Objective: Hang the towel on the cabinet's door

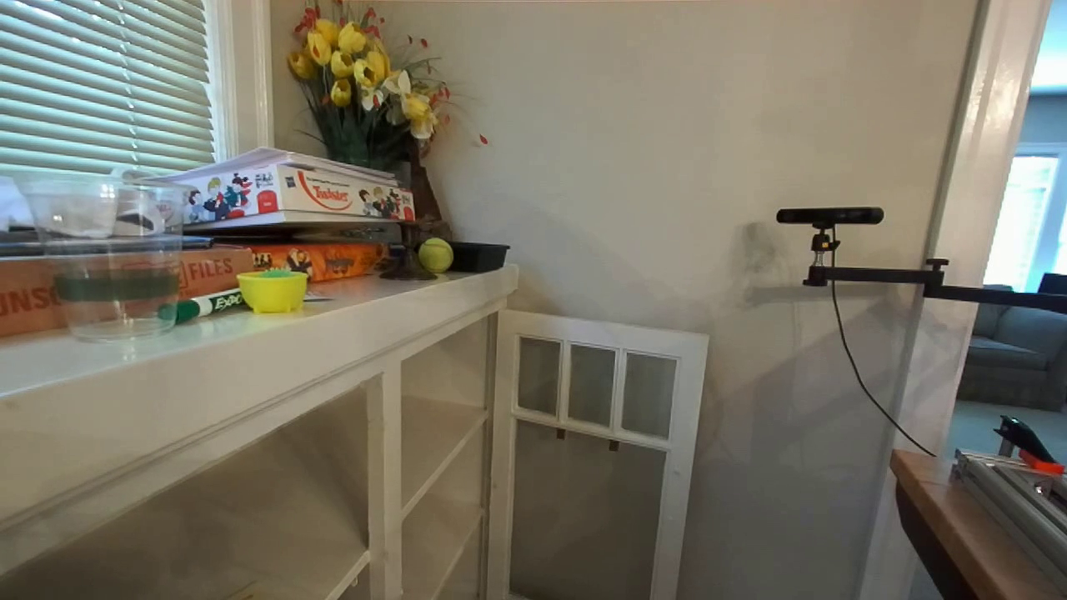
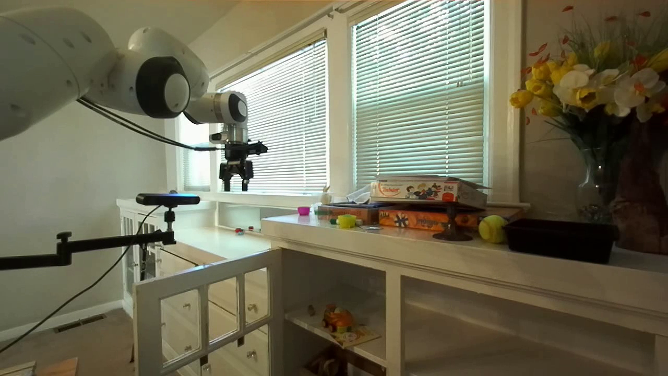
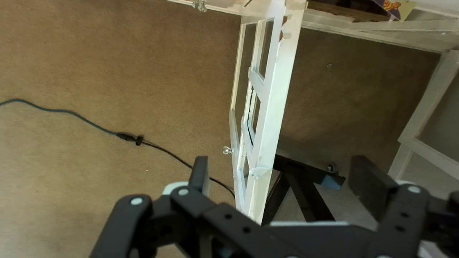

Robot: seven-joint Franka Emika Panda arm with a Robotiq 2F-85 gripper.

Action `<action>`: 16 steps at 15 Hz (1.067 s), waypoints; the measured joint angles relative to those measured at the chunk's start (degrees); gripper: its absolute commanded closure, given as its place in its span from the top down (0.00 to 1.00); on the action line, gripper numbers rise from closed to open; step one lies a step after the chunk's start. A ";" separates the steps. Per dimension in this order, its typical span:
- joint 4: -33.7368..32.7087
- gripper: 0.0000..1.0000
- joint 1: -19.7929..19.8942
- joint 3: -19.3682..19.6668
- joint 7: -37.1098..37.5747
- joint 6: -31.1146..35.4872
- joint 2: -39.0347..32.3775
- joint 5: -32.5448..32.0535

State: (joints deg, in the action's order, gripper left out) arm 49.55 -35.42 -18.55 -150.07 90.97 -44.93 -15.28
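The cabinet's door, a white frame with glass panes, stands swung out from the cabinet in both exterior views [image 1: 688,392] [image 2: 147,329]. From above, the wrist view shows the narrow top edge of the door [image 3: 281,82] and a clear knob [image 3: 227,150] on one face. My gripper [image 2: 236,185] points downward, high over the door's side of the room, apart from everything. In the wrist view the gripper [image 3: 281,172] is spread wide, with nothing held; the door's edge shows far below between its fingers. The towel is out of view in all frames.
Boxes, including a Twister box [image 2: 417,191], a tennis ball [image 2: 492,228], a black tray [image 2: 561,239] and a flower vase line the cabinet top. A camera on a black arm [image 2: 104,242] reaches in near the door. Beneath the gripper, a cable [image 3: 86,121] crosses the carpet beside dark legs [image 3: 304,193].
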 measured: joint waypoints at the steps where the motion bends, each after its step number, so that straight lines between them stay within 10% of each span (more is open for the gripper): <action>1: 0.00 1.00 0.00 0.00 0.00 0.00 0.00 0.00; 16: -1.59 1.00 2.69 0.81 -0.83 9.18 0.50 -0.01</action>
State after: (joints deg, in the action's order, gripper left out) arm 47.96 -32.73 -17.75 -150.90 100.16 -44.43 -15.29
